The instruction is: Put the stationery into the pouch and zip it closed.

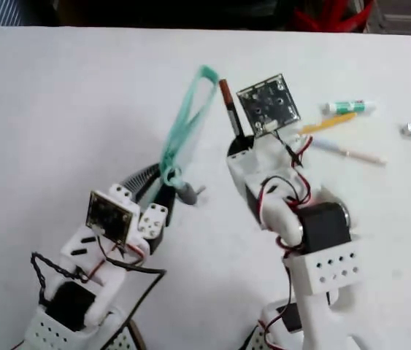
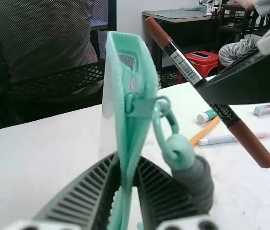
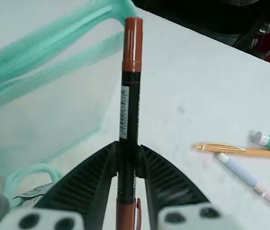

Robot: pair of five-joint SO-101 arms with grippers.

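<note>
- The left pincer (image 2: 129, 167) clamps the mint, see-through pouch (image 2: 125, 81), which stands on edge mid-surface (image 1: 59, 109).
- The right pincer (image 3: 127, 153) grips a brown-capped, black-barrelled marker (image 3: 129, 81) beside the pouch's far end.
- The left wrist view shows a grey charm (image 2: 192, 177) on the zip ring.
- The pouch's lower edge is hidden between the fingers (image 2: 82, 196).
- Toward the far right edge lie an orange pen (image 1: 327, 122), a pale pen (image 1: 347, 152) and a tube (image 1: 347, 108).

Looks like an office or small robotics lab room to me. There's a plain white worktop (image 1: 81, 95) with a white plastic robot arm (image 1: 322, 270) trailing loose red and black wires, plus a second arm (image 1: 81, 292) beside it. Behind the worktop sit a black mesh office chair (image 2: 63, 79), a dark desk (image 2: 182, 17) with clutter on top, and a red plastic stool (image 2: 203, 60).
</note>
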